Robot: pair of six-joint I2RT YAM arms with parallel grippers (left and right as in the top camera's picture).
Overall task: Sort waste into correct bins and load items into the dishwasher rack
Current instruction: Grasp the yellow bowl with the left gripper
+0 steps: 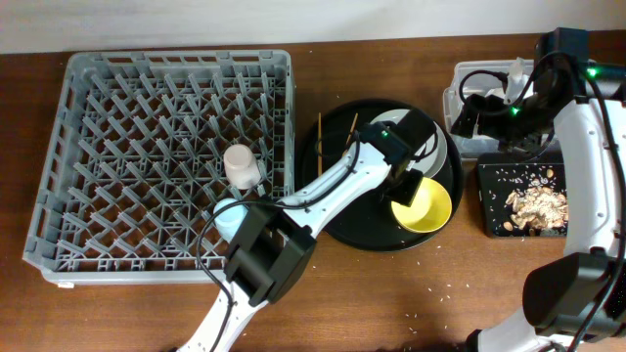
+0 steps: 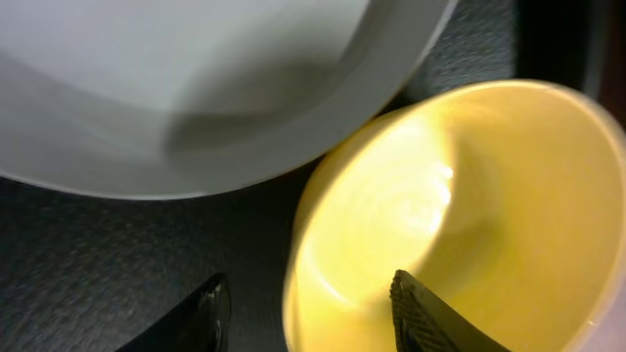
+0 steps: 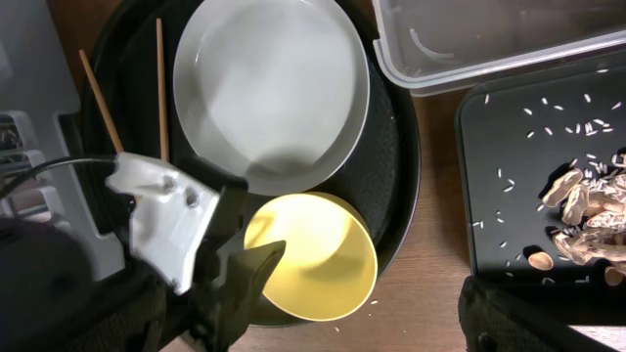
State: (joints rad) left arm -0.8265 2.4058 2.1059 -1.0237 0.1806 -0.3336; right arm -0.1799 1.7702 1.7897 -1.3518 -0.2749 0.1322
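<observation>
Grey plastic, the dishwasher rack [image 1: 78, 147] fills the left of the desk [image 1: 391, 293]. The pink cup [image 1: 241, 164] stands among its pegs and the light blue cup [image 1: 227, 217] sits near its front right corner. On the round black tray [image 1: 352, 230] lie two chopsticks [image 1: 320, 137], the plate [image 3: 269, 88] and the yellow bowl [image 1: 423, 205]. The left jaws stand parted astride the bowl's rim, one finger [image 2: 421, 313] inside and the other outside. The right jaws hang over the clear tub [image 1: 468, 73]; they are wide open. Food scraps [image 1: 538, 203] lie in the shallow black tray [image 1: 489, 220].

The left arm [image 1: 337, 181] hides part of the plate [image 1: 439, 154] overhead; the blue cup [image 1: 224, 214] seems half-covered.
</observation>
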